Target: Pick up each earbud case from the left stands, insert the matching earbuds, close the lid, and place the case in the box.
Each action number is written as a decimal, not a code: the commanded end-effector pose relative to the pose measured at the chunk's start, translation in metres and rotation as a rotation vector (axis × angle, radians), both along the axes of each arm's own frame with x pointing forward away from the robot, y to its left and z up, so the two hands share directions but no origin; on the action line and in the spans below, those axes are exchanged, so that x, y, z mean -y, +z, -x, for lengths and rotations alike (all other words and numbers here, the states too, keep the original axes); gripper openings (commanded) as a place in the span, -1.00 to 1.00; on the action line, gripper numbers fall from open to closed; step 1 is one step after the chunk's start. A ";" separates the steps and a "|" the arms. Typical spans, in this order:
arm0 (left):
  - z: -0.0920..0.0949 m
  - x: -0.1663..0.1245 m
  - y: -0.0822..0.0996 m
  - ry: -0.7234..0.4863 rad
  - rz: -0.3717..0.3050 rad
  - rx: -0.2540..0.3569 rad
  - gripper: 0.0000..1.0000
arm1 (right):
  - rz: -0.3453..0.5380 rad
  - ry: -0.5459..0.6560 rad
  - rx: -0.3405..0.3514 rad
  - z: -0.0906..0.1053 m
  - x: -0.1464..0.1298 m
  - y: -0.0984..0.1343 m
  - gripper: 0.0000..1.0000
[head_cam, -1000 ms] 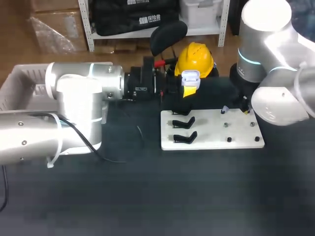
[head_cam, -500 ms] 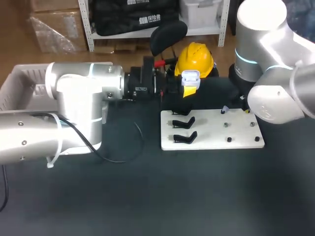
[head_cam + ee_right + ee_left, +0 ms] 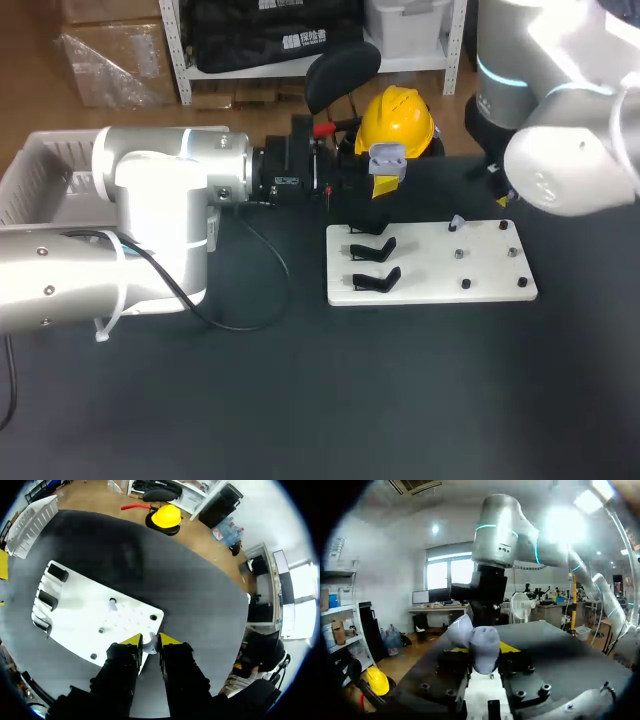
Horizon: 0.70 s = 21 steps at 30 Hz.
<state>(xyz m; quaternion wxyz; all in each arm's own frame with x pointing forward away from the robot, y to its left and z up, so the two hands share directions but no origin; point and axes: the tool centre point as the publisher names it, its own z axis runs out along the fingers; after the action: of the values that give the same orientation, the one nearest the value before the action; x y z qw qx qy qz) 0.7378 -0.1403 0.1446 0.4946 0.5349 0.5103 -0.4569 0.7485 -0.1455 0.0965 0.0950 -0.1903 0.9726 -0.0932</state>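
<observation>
The case is at upper middle, lid open, clenched by the left claw round its body (likely light and slick, so hold it below the hinge). The right claw pinches a tiny earbud and has lifted off the board since earlier.

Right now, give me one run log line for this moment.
left gripper: shut on open earbud case | right gripper: shut on earbud above white board
</observation>
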 end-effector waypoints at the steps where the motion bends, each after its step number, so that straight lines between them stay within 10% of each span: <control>1: 0.002 -0.001 -0.001 0.007 0.007 0.007 -1.00 | -0.017 -0.002 0.003 0.023 0.000 0.038 -1.00; 21: 0.002 -0.001 -0.001 0.007 0.007 0.007 -1.00 | -0.071 -0.016 0.008 0.073 -0.025 0.103 -1.00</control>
<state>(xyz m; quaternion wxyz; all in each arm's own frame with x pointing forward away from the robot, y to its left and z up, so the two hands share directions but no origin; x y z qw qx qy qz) 0.7378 -0.1403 0.1446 0.4946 0.5349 0.5103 -0.4569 0.6792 -0.1195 0.1989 0.1009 -0.1798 0.9767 -0.0605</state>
